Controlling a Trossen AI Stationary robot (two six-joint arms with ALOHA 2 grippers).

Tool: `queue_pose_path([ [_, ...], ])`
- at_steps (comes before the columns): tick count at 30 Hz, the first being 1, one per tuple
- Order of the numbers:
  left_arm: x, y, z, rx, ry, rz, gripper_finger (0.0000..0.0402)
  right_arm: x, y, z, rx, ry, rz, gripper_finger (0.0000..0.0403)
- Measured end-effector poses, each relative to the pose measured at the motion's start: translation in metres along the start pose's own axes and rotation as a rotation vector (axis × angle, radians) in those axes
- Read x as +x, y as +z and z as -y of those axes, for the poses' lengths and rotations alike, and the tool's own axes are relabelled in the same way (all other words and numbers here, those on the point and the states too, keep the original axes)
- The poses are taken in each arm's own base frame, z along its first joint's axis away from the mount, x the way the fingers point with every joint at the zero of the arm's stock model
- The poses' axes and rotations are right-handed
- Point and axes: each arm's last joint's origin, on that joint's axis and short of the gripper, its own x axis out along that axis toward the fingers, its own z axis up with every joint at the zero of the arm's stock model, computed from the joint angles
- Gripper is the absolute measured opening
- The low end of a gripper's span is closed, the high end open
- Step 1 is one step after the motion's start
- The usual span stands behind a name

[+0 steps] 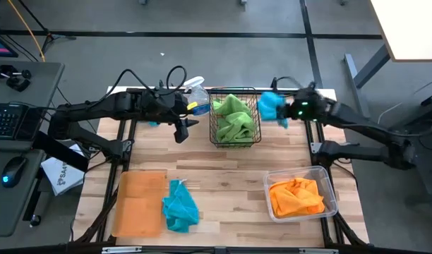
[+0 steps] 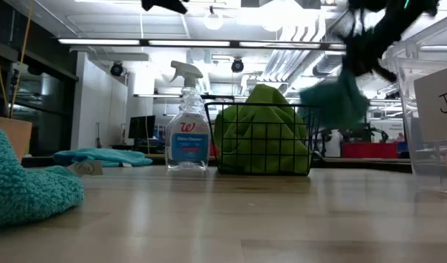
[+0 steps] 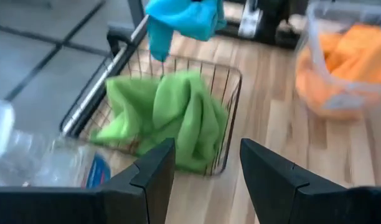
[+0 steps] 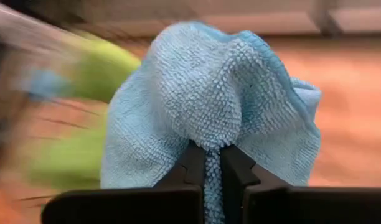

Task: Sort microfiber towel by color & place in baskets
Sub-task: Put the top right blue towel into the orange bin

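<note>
My right gripper hangs in the air just right of the black wire basket, shut on a turquoise towel. The basket holds lime green towels. The clear bin at the near right holds orange towels. Another turquoise towel lies bunched on the table beside the flat orange tray. A third blue cloth lies flat near the far left edge. My left gripper is open and empty, hovering left of the basket beside the spray bottle. My right gripper pinches a raised fold of the turquoise towel between its two fingers. The towel is lifted clear of the table and hangs slack below the gripper, beside the basket's right wall.
The spray bottle stands upright at the basket's left side, close under my left arm. Bare wood lies between the basket, the tray and the clear bin. A desk with a keyboard and a mouse stands left of the table.
</note>
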Motion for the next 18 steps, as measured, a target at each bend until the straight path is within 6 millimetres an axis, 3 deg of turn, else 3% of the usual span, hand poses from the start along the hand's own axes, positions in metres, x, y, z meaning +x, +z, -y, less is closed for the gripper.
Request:
queue_pose_path([
  [5, 0.014, 0.014, 0.005, -0.013, -0.037, 0.236, 0.0170, -0.054, 0.022, -0.044, -0.086, 0.348, 0.207, 0.0004],
  [8, 0.029, 0.020, 0.011, -0.054, -0.099, 0.377, 0.0170, -0.071, 0.027, -0.070, -0.152, 0.466, 0.298, 0.0003],
  [14, 0.046, 0.027, 0.019, -0.119, -0.238, 0.477, 0.0179, -0.074, 0.022, -0.125, -0.327, 0.635, 0.413, 0.0002],
  [18, 0.045, 0.028, 0.022, -0.159, -0.267, 0.476, 0.0201, -0.072, 0.018, -0.157, -0.428, 0.705, 0.458, 0.0001],
])
